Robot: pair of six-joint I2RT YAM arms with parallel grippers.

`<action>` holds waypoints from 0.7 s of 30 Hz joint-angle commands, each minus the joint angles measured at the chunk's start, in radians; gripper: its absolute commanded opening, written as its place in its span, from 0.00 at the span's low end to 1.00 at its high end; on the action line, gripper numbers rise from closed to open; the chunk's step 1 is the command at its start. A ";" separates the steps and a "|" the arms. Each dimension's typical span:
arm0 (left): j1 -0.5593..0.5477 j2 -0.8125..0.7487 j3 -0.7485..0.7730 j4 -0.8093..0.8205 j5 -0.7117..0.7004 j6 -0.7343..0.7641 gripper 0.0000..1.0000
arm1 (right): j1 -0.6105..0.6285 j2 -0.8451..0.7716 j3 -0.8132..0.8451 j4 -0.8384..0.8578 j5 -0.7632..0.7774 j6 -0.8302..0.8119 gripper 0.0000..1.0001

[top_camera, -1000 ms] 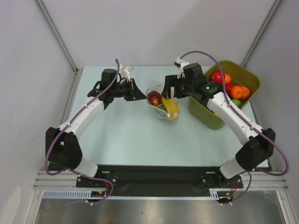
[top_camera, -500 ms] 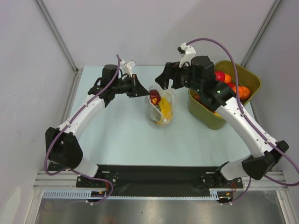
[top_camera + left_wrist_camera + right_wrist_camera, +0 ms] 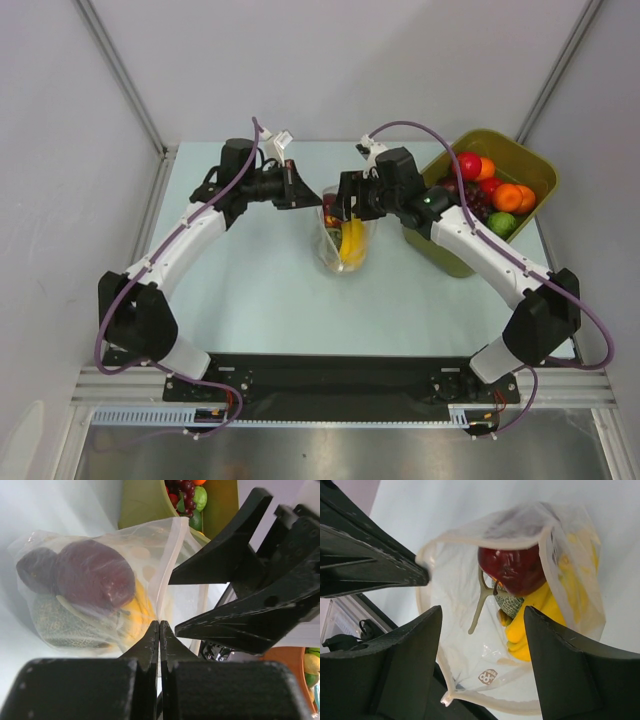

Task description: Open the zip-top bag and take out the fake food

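Note:
The zip-top bag [image 3: 344, 243] stands on the table with its mouth open at the top. My left gripper [image 3: 310, 197] is shut on the bag's left rim, and the plastic edge runs between its closed jaws [image 3: 159, 626]. My right gripper [image 3: 346, 204] is open just over the bag mouth, with its jaws astride the opening [image 3: 482, 617] and holding nothing. Inside the bag are a dark maroon fruit [image 3: 512, 566], a yellow banana [image 3: 536, 625] and a netted grey-green melon [image 3: 57, 625]. A second purple piece [image 3: 34, 569] lies beside the maroon one.
The olive-green tub [image 3: 447, 252] stands right of the bag, close under the right arm. It holds red, orange and green toy fruit [image 3: 490, 190]. Grey walls enclose the table at the back and sides.
The right gripper rose off the bag, then came back down open over its mouth. The left gripper stayed shut on the bag's rim. The bag now stands upright and open.

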 commanded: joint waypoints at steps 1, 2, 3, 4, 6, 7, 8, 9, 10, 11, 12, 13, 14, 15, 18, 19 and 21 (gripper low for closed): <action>-0.007 0.001 0.055 0.007 0.026 0.004 0.00 | 0.010 -0.011 -0.004 0.024 0.029 0.014 0.72; -0.005 0.004 0.056 0.007 0.031 0.004 0.00 | 0.013 -0.010 -0.010 0.026 0.047 0.015 0.72; -0.007 0.004 0.059 0.005 0.032 0.004 0.00 | 0.014 -0.002 -0.012 0.026 0.056 0.015 0.73; -0.007 0.004 0.062 0.004 0.037 0.004 0.00 | 0.017 0.001 -0.016 0.030 0.059 0.015 0.74; -0.007 0.010 0.065 0.001 0.040 0.004 0.00 | 0.026 0.006 -0.032 0.059 0.078 0.023 0.78; -0.007 0.011 0.069 0.001 0.046 0.006 0.00 | 0.028 0.009 -0.042 0.074 0.082 0.024 0.79; -0.005 0.013 0.070 -0.003 0.046 0.007 0.00 | 0.033 0.012 -0.049 0.102 0.099 0.023 0.81; -0.007 0.016 0.072 -0.004 0.049 0.007 0.00 | 0.036 0.016 -0.064 0.113 0.110 0.029 0.81; -0.007 0.017 0.073 -0.007 0.051 0.007 0.00 | 0.039 0.021 -0.070 0.125 0.114 0.026 0.82; -0.007 0.019 0.075 -0.009 0.057 0.009 0.00 | 0.039 0.030 -0.076 0.151 0.125 0.027 0.83; -0.008 0.020 0.075 -0.010 0.057 0.009 0.00 | 0.040 0.036 -0.085 0.163 0.134 0.026 0.83; -0.008 0.022 0.076 -0.012 0.061 0.009 0.00 | 0.042 0.041 -0.101 0.176 0.144 0.026 0.84; -0.008 0.024 0.076 -0.013 0.065 0.009 0.01 | 0.042 0.045 -0.111 0.205 0.160 0.024 0.85; -0.008 0.024 0.078 -0.013 0.068 0.010 0.00 | 0.042 0.042 -0.124 0.226 0.165 0.023 0.85; -0.008 0.031 0.090 -0.033 0.072 0.021 0.00 | 0.042 0.030 -0.188 0.337 0.165 0.000 0.87; -0.008 0.034 0.096 -0.042 0.072 0.023 0.00 | 0.043 0.027 -0.209 0.375 0.156 -0.009 0.87; -0.007 0.039 0.099 -0.047 0.077 0.026 0.00 | 0.043 0.030 -0.256 0.482 0.118 -0.040 0.88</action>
